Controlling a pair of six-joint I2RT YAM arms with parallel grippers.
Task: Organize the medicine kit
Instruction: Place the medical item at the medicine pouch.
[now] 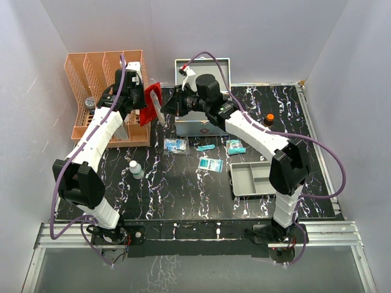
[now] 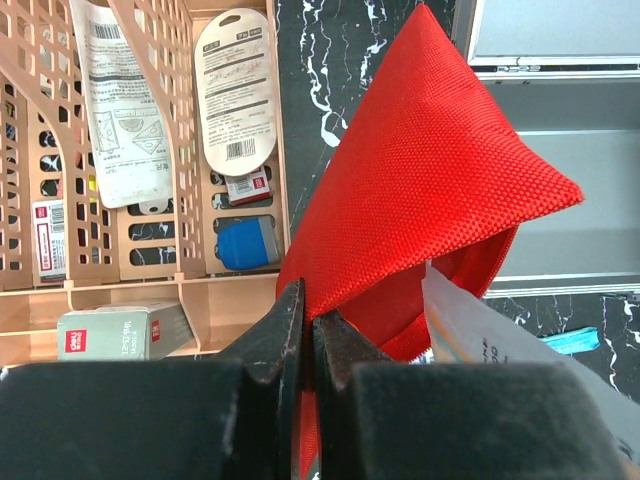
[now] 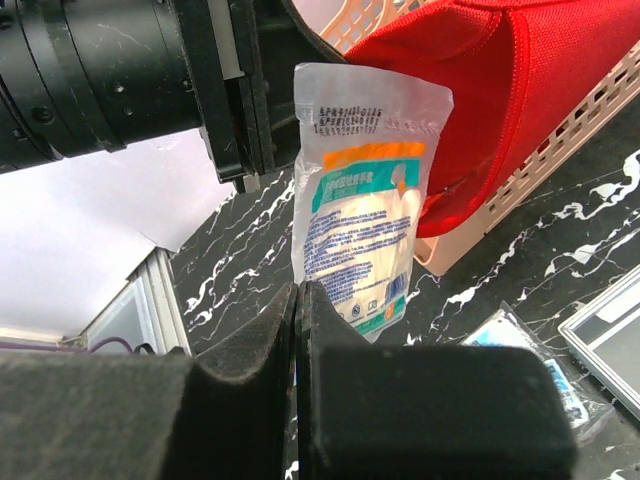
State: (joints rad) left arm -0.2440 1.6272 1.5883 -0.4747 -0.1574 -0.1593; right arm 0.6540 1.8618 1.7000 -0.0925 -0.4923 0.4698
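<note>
The medicine kit [image 1: 189, 128] is a silver-grey metal case at the back of the table, its lid [image 1: 211, 64] standing open. In the left wrist view its silver inside [image 2: 560, 150] shows at the right. My left gripper [image 2: 308, 322] is shut on the edge of a red pouch [image 2: 430, 180] and holds it up beside the kit [image 1: 149, 102]. My right gripper [image 3: 298, 295] is shut on the lower corner of a clear printed packet [image 3: 360, 210]. The packet stands upright just in front of the red pouch's [image 3: 480, 90] open mouth, touching it.
An orange slotted rack [image 1: 104, 79] with packaged items stands at the back left. A grey divided tray [image 1: 253, 179] lies at the right front. A small white bottle [image 1: 135, 169], several teal packets [image 1: 211, 165] and an orange-capped bottle [image 1: 269, 119] are on the black marbled table.
</note>
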